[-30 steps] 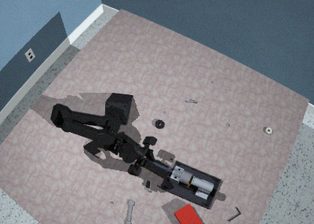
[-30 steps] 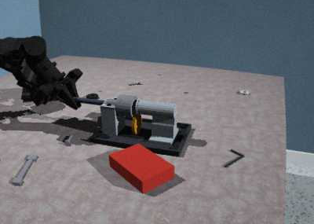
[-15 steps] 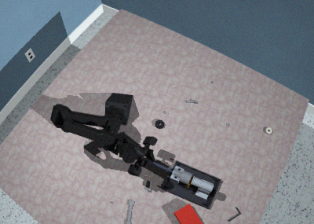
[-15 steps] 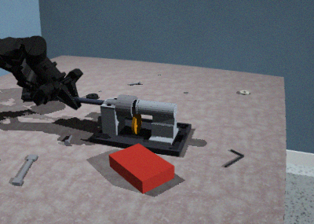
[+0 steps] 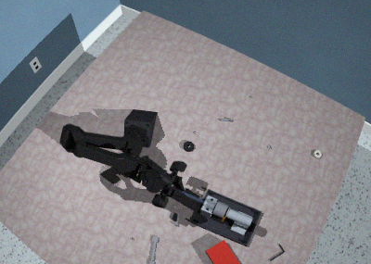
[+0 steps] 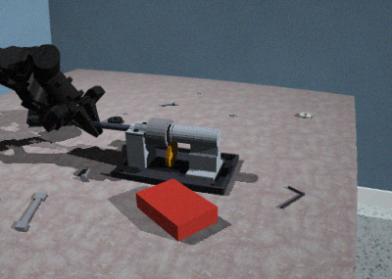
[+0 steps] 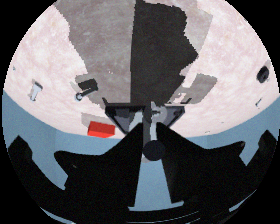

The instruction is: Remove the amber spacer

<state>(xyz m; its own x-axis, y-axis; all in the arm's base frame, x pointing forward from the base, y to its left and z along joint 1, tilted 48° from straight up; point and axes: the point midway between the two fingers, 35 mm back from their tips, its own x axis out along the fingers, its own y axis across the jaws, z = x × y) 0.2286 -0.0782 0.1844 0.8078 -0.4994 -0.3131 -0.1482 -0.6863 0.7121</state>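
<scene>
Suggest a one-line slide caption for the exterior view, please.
Tool shut on the dark shaft at the housing, amber spacer hanging low between the blocks.

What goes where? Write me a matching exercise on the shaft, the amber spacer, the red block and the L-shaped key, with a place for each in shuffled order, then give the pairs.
Things:
1. amber spacer
2. red block
3. L-shaped key
4. shaft

Places:
A. flat on the mat, just in front of the dark base plate
B. clamped at its free end in the jaws
C. between the small support block and the big housing block
D. on the mat to the right of the base plate, apart from it

Pairs: 1-C, 2-A, 3-D, 4-B
</scene>
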